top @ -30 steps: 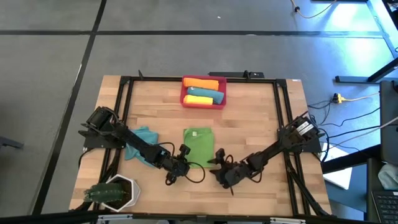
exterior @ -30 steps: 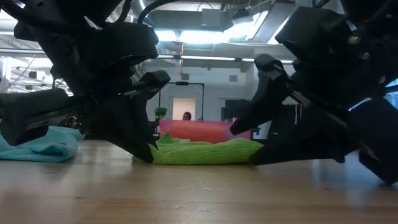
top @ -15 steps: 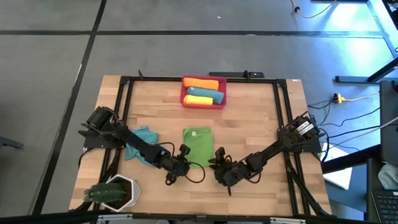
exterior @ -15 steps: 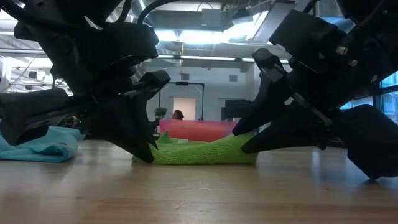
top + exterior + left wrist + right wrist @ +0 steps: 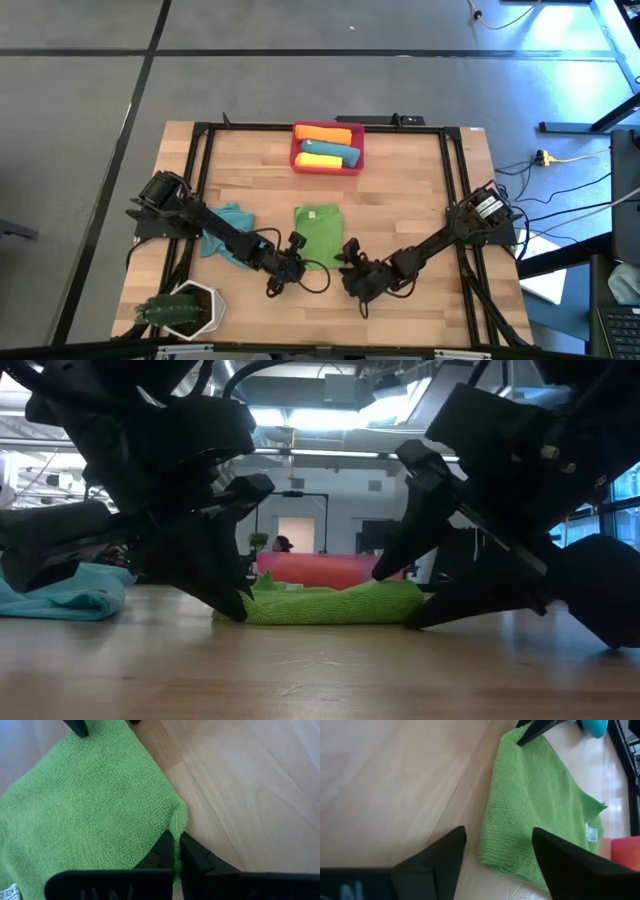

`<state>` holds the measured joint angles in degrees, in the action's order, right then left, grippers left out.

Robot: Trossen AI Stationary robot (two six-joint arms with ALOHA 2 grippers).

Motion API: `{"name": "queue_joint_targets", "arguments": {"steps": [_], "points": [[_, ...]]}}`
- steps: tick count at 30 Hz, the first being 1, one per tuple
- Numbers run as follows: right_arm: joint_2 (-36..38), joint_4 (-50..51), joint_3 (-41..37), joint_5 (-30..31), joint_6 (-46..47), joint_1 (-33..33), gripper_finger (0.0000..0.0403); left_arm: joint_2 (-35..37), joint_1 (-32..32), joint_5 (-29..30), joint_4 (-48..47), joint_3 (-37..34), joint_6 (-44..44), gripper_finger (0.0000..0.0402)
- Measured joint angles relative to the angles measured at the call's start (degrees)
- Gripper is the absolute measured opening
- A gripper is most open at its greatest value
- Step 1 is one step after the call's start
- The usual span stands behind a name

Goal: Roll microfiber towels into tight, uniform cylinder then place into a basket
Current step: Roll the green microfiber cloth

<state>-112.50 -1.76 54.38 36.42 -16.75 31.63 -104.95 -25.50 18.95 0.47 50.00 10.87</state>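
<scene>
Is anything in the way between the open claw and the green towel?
No, nothing visible. The right gripper is open, with the near corner of the green towel right between its fingers and only bare table around it. The left gripper is shut on the towel's other near corner.

The green towel (image 5: pixel 95 805) is nubby looped microfiber, matt and a bit fuzzy, with a small white tag sewn in. The tabletop (image 5: pixel 250 785) is pale wood planks, smooth with a slight sheen. The basket (image 5: pixel 327 165) looks like smooth red-pink plastic. The left pincer (image 5: pixel 175 851) is matt black.
</scene>
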Motion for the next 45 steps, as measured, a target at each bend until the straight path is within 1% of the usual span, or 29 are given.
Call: {"name": "queue_joint_targets", "arguments": {"steps": [2, 4, 7, 19, 22, 23, 24, 26, 30, 34, 36, 41, 45], "points": [[0.05, 0.85, 0.19, -0.72, 0.50, -0.50, 0.0249, 0.00, 0.00, -0.05, 0.00, 0.00, -0.02, 0.0000], [0.05, 0.96, 0.17, -1.31, 0.21, -0.65, 0.0250, 0.00, 0.00, -0.12, 0.00, 0.00, -0.09, 0.0000], [0.04, 0.93, 0.17, -1.25, -0.98, -0.61, 0.0232, 0.00, 0.00, -0.11, 0.02, 0.00, -0.04, 0.0000], [0.05, 3.25, 0.03, -2.08, -1.18, -2.08, 0.0082, 0.00, -0.01, -0.60, 0.24, 0.00, -0.21, 0.0000], [0.05, 4.69, 1.04, -2.91, 1.59, -2.12, 0.0031, 0.00, 0.00, -0.75, 0.24, 0.00, -0.27, 0.0000], [0.00, 5.82, 1.81, -3.68, 3.37, -2.12, 0.0017, 0.00, 0.00, -1.13, 0.26, 0.02, -0.35, 0.0000], [-0.15, 6.90, 2.76, -4.06, 5.09, -2.12, 0.0012, 0.00, 0.00, -1.66, 0.24, 0.04, -0.79, 0.0000], [-0.25, 10.43, 5.01, -5.48, 8.89, -2.11, 0.0011, 0.23, -0.09, -2.14, -0.07, 0.07, -2.27, 0.0000], [-0.38, 15.85, 9.65, -11.78, 15.64, -1.13, 0.0006, 1.17, -0.69, -4.06, -1.49, 0.07, -5.27, 0.0000], [-0.36, 16.48, 12.06, -18.47, 20.60, -0.79, 0.0004, 3.75, -1.64, -8.70, -2.10, 0.07, -8.45, 0.0000], [-0.35, 16.29, 12.60, -20.67, 22.64, -0.83, 0.0004, 5.43, -2.03, -10.41, -2.60, 0.06, -9.68, 0.0000], [-0.20, 15.71, 12.75, -23.25, 26.33, -0.85, 0.0003, 8.74, -2.52, -11.61, -4.41, 0.07, -11.97, 0.0000], [-0.14, 13.58, 12.78, -27.89, 28.31, -2.01, 0.0003, 8.96, -1.20, -16.93, -5.87, 0.07, -12.79, 0.0000]]}}
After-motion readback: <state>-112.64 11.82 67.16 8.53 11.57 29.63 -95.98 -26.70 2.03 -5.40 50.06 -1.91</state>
